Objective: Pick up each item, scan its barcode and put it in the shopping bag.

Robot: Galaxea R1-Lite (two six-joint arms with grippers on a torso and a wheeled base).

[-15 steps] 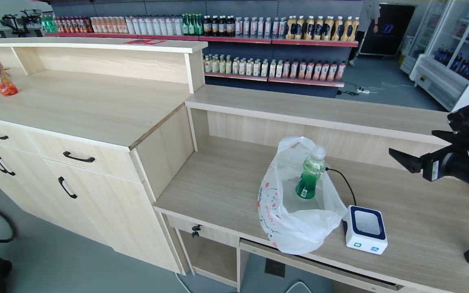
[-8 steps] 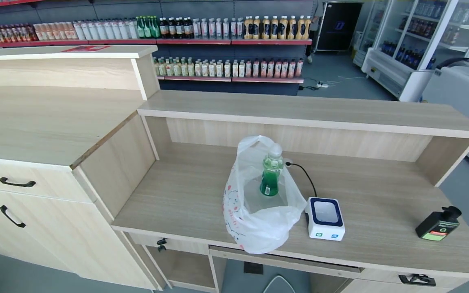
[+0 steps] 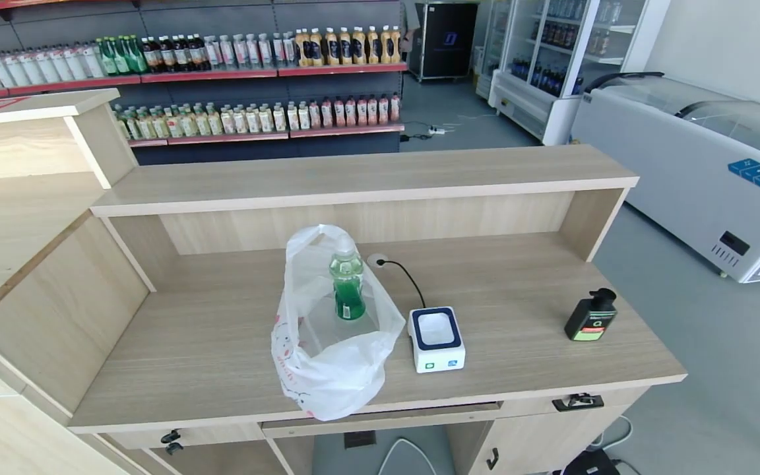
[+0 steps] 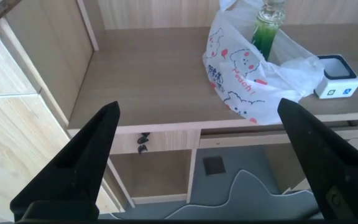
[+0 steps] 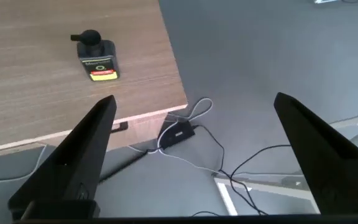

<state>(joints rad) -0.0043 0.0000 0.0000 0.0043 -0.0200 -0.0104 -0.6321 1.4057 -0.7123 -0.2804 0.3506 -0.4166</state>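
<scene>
two task items are seen on a light wooden bench (image 3: 221, 343). a green drink bottle (image 3: 347, 290) with a pale cap is stood upright inside a thin white shopping bag (image 3: 327, 369), which is printed with red cartoon figures and is left open at the top. the bag is set near the front edge of the bench. a small white barcode scanner (image 3: 437, 338) with a dark-framed window is placed just beside the bag, on the robot's right, and a black cable (image 3: 406, 280) is run from it to a round hole in the bench top. a black pump bottle (image 3: 591, 316) with a green and red label is stood well apart from the scanner, near the right end of the bench.

the left fingers (image 4: 86, 162) are spread wide and nothing is held between them; they are kept in front of the bench's front edge, apart from the bag. the right fingers (image 5: 79, 155) are likewise spread wide with nothing gripped, and are held over the grey floor (image 5: 260, 62) beyond the right end of the bench, apart from the pump bottle. loose cables (image 5: 191, 134) are seen on the floor there. shelves of drinks (image 3: 221, 86) are lined up behind the bench.
</scene>
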